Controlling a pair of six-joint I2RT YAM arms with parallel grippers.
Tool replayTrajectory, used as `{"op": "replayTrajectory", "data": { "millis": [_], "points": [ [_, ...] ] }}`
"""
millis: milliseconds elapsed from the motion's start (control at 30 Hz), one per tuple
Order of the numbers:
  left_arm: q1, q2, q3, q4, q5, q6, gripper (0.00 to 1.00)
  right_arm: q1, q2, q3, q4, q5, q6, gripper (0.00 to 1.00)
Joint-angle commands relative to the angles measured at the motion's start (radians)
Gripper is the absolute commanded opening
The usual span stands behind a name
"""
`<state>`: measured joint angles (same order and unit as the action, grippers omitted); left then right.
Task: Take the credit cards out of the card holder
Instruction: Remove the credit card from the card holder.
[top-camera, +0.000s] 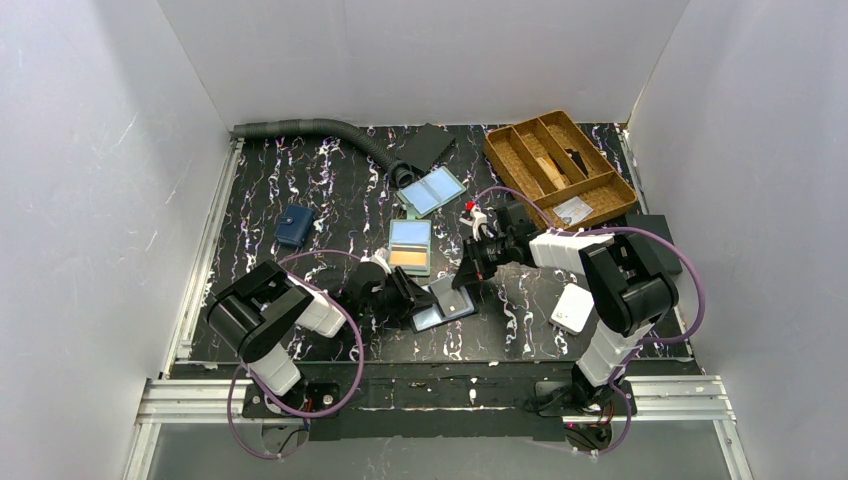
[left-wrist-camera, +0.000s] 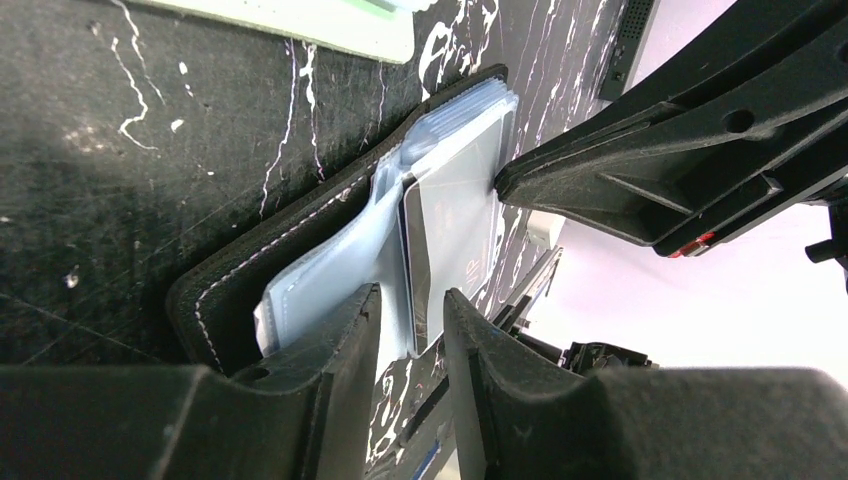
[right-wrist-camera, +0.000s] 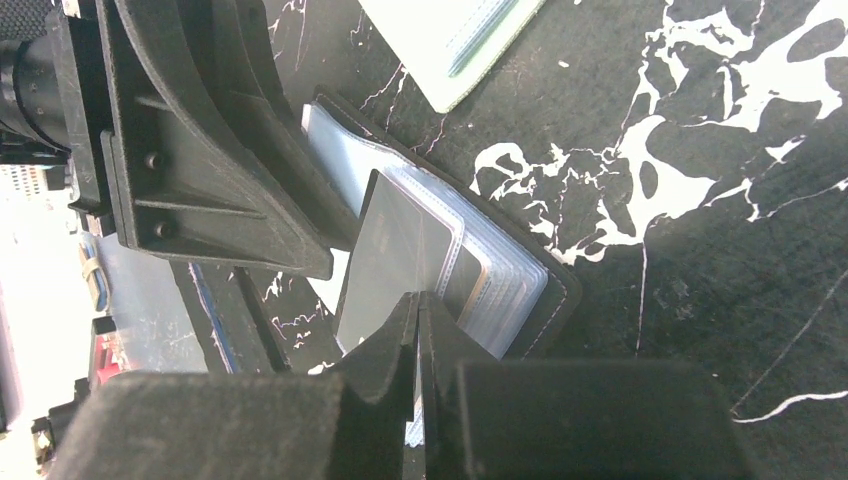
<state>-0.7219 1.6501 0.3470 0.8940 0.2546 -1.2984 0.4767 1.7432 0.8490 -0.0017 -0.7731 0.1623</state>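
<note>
The black sleeved wallet (left-wrist-camera: 230, 290) lies open on the marbled mat (top-camera: 330, 190), near-centre, between both arms. The right gripper (right-wrist-camera: 418, 298) is pinched on a clear sleeve (left-wrist-camera: 460, 200) that carries the dark card (right-wrist-camera: 395, 250). The left gripper (left-wrist-camera: 411, 293) has its jaws apart, straddling the opposite edge without clamping it. Just beyond lies the grey-green card holder (top-camera: 410, 246), a blue card (top-camera: 410, 234) and an orange card (top-camera: 410, 260) in its pockets. A white box (top-camera: 572, 308) sits to the right and a navy wallet (top-camera: 294, 226) to the left. A pale blue bifold (top-camera: 432, 190) and a wooden tray (top-camera: 500, 158) lie farther back.

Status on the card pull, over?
Left gripper open, straddling dark card in black card holder. Right gripper shut on clear sleeve. Card not out yet. Nothing blocking.
</note>
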Motion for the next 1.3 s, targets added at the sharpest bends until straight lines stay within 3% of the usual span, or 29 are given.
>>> {"op": "replayTrajectory", "data": {
  "millis": [0, 467, 833, 900, 1133, 1267],
  "points": [
    [0.006, -0.028, -0.019, -0.011, -0.029, 0.001, 0.28, 0.057, 0.047, -0.005, -0.070, 0.054, -0.046, 0.09],
    [0.006, 0.093, 0.009, 0.130, 0.018, -0.066, 0.28, 0.057, 0.042, -0.005, -0.072, 0.098, -0.047, 0.11],
    [0.013, 0.175, -0.009, 0.259, 0.025, -0.104, 0.00, 0.057, 0.044, -0.003, -0.078, 0.098, -0.050, 0.12],
    [0.023, 0.196, -0.029, 0.312, 0.026, -0.105, 0.00, 0.056, 0.044, 0.000, -0.081, 0.102, -0.053, 0.12],
    [0.076, 0.267, -0.124, 0.483, 0.054, -0.110, 0.00, 0.044, 0.057, 0.006, -0.106, 0.158, -0.067, 0.23],
    [0.090, 0.299, -0.121, 0.503, 0.099, -0.095, 0.00, 0.043, 0.061, 0.010, -0.118, 0.184, -0.078, 0.29]
  ]
}}
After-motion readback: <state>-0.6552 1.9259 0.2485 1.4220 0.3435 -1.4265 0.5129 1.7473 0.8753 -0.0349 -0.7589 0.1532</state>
